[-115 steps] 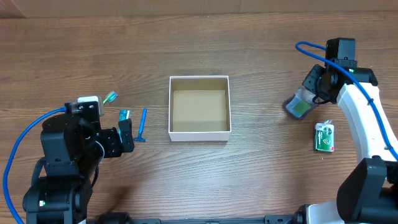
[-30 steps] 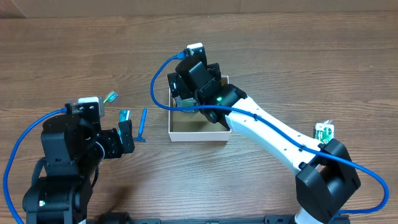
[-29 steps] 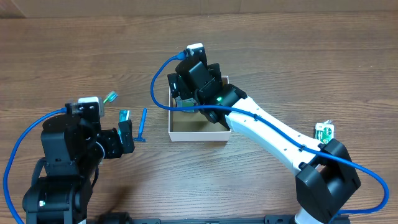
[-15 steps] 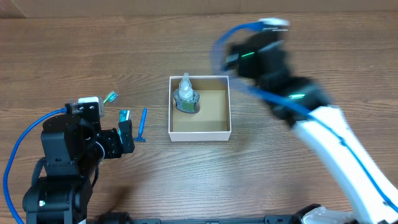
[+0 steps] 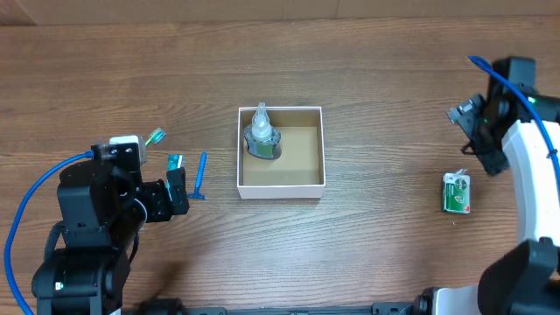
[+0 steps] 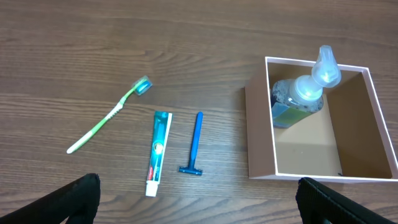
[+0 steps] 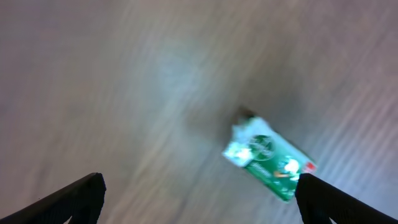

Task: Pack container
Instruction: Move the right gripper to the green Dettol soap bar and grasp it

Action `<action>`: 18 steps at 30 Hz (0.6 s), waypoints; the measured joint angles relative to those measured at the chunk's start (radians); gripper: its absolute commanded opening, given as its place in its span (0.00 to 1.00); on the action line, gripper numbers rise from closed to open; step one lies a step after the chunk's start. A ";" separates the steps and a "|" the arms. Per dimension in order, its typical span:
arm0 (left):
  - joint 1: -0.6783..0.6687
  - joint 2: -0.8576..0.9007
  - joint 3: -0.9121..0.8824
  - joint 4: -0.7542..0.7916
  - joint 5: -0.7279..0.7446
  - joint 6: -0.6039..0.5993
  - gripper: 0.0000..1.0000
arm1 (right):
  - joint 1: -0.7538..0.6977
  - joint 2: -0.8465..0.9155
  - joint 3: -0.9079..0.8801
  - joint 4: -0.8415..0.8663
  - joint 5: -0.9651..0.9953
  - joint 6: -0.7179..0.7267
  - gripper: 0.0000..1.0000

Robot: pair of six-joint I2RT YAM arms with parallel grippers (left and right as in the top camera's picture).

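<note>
Container [image 5: 297, 159] between both wide-open jaws, nearer the left, touching neither

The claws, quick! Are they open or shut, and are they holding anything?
Left claw: open, holding nothing.
Right claw: open, holding nothing.

The table [image 5: 394, 245] shows matt brown wood grain, the container [image 5: 281, 191] is matt white cardboard with a tan inside, the pump bottle [image 5: 261, 140] is clear glossy plastic, and the razor [image 6: 196, 142] is smooth blue plastic.
</note>
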 measured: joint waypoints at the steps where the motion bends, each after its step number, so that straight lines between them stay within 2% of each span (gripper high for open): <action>1: 0.000 0.000 0.000 0.000 0.000 0.000 1.00 | -0.010 0.009 -0.015 0.003 -0.004 0.001 1.00; 12: 0.000 0.000 0.000 0.000 0.000 -0.008 1.00 | -0.044 0.068 -0.278 0.258 -0.022 0.005 1.00; 18: 0.000 0.000 0.000 0.000 0.000 -0.019 1.00 | -0.045 0.097 -0.371 0.410 -0.010 -0.108 1.00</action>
